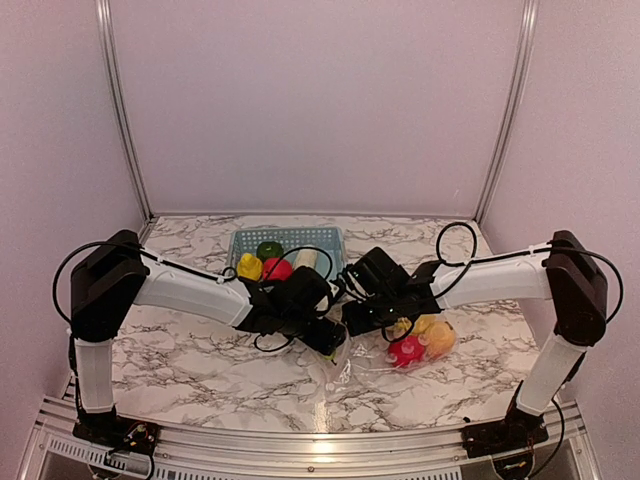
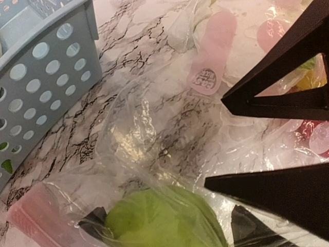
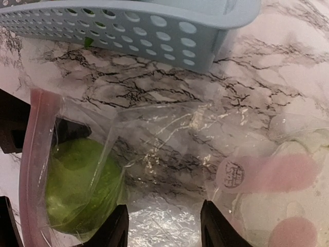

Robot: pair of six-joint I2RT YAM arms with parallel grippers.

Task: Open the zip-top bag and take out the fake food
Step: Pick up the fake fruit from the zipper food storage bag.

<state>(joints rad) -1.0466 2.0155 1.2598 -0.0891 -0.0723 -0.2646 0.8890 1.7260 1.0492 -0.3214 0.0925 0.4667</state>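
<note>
The clear zip-top bag [image 1: 345, 368] lies crumpled on the marble table between both grippers, its pink zipper strip [image 3: 36, 154] at the left of the right wrist view. A green fake fruit [image 2: 164, 216] sits inside the bag mouth. My left gripper [image 2: 169, 218] is open and straddles it, with a gap on one side. My right gripper [image 3: 163, 206] is open over the bag film [image 3: 169, 154], pinching nothing. Red [image 1: 405, 351] and yellow [image 1: 437, 338] fake food lie to the right under the plastic. In the top view the grippers [image 1: 328, 340] [image 1: 352, 322] almost meet.
The light blue slotted basket [image 1: 325, 237] stands just behind the grippers and holds yellow [image 1: 249, 266], green [image 1: 268, 249] and red [image 1: 277, 268] toy foods. Its wall [image 2: 46, 77] is close to the left wrist. Black cables loop over both wrists.
</note>
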